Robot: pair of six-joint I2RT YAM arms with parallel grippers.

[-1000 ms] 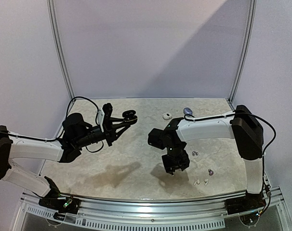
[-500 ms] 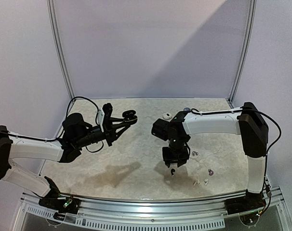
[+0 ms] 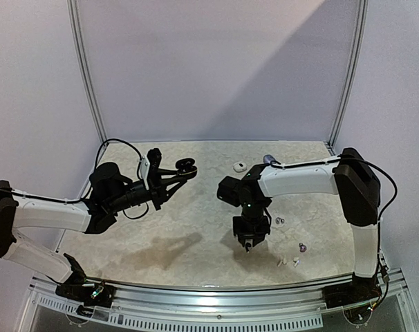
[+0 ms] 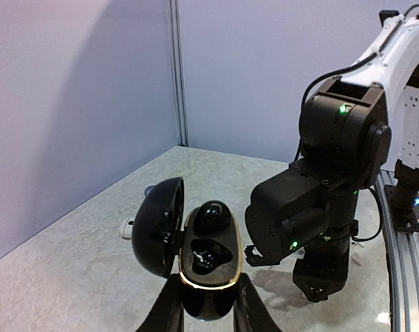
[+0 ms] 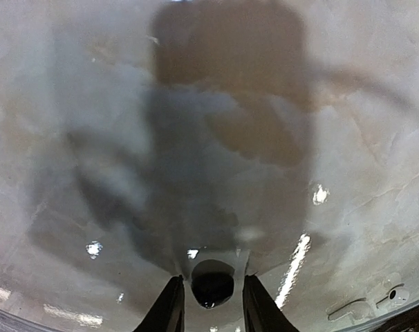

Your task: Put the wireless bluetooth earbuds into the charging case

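Note:
My left gripper (image 4: 208, 294) is shut on the black charging case (image 4: 208, 252), held up with its lid open to the left; the same case (image 3: 187, 164) shows from above. One black earbud (image 4: 211, 216) sits in the upper slot, and the lower slot is hollow. My right gripper (image 3: 247, 243) points straight down at the table. A second black earbud (image 5: 212, 288) lies on the table between its fingers (image 5: 170, 308), with a narrow gap on each side. A dark purplish pair (image 3: 279, 221) and a white stemmed pair (image 3: 288, 261) lie to the right.
A white case (image 3: 240, 166) and a bluish case (image 3: 268, 159) rest at the back of the marble table (image 3: 161, 242). The right arm's wrist (image 4: 327, 187) looms close beside the held case. Metal posts and walls bound the back.
The right gripper's jaws have narrowed around the black earbud. The left arm and the case have not moved.

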